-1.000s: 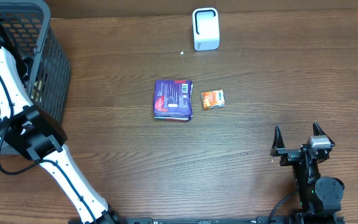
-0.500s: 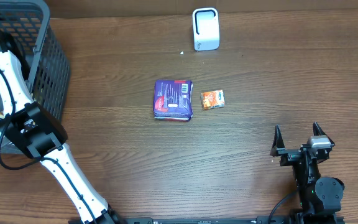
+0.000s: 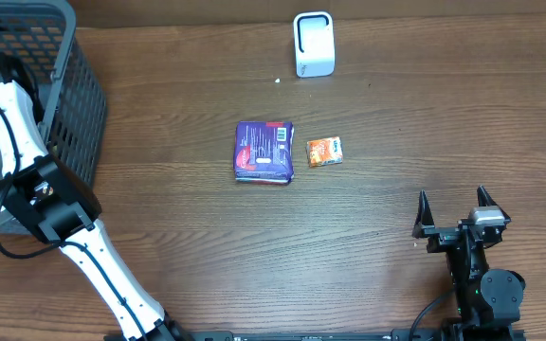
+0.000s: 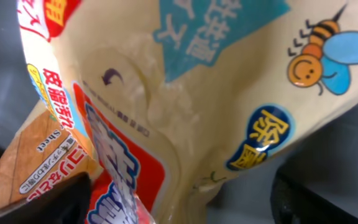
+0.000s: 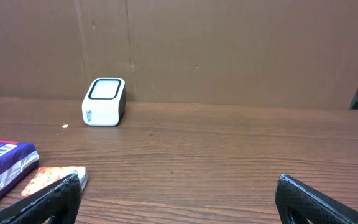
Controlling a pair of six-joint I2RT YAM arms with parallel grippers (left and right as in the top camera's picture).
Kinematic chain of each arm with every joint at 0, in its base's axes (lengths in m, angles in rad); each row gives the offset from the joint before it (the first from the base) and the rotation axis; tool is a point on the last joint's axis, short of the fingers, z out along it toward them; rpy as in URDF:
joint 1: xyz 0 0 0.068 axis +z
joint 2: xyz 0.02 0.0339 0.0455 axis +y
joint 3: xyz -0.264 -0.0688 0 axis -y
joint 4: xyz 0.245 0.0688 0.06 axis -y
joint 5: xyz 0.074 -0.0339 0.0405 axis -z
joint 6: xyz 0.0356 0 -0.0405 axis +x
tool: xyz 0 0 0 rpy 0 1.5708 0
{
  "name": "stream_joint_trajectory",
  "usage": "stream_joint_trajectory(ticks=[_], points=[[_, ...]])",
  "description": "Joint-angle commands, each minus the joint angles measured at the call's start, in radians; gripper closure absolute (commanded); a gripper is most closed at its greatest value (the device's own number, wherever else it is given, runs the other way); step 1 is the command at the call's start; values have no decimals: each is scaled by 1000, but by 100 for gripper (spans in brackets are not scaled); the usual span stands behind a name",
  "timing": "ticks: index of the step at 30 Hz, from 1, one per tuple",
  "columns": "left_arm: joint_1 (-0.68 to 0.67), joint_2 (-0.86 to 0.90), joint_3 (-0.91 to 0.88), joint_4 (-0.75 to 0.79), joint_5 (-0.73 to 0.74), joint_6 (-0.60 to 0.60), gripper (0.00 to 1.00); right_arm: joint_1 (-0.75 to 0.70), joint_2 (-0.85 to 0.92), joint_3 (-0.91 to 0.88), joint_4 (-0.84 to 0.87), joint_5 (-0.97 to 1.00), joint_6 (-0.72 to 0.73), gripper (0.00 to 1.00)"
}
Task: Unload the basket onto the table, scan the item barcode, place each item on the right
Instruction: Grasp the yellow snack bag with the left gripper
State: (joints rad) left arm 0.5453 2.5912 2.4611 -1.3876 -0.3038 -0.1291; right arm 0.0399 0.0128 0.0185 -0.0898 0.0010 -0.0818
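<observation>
From above, the left arm (image 3: 12,123) reaches over the wall of the grey basket (image 3: 74,85) at the far left, and its end is hidden inside. The white scanner (image 3: 313,43) stands at the back of the table (image 3: 207,265), well apart from the basket. A purple pack (image 3: 264,152) and a small orange packet (image 3: 324,151) lie side by side in the middle. The right gripper (image 3: 452,210) sits near the front right, wide open and holding nothing.

From the left wrist, a yellow bag (image 4: 197,112) with a bee on it fills the view. The left gripper (image 4: 179,202) is wide open around the bag's lower end. Its dark fingers (image 4: 42,202) stand far out on each side. There is a gap by the right one, so the bag is not held.

From the right wrist, only the scanner and the two packs show, far ahead of the open jaws.

I think the step is picking the bag out of the basket. Next the left gripper should go lower, close on the bag, lift it out and show its barcode to the scanner
</observation>
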Motion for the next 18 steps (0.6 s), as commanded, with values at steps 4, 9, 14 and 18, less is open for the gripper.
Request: stream_joint_trajectory(ticks=[4,9,14,18], points=[[-2,71,-79,29,143,-5,17,-1,-10,-11,6,5,6,0],[-1,71,-137,38,147,-3,32,-1,-10,-11,6,5,6,0],[-1,71,-140,-2,140,21,96,-1,-10,-11,6,5,6,0],[-1,70,-140,-32,140,21,96,-1,-10,-11,6,6,6,0]])
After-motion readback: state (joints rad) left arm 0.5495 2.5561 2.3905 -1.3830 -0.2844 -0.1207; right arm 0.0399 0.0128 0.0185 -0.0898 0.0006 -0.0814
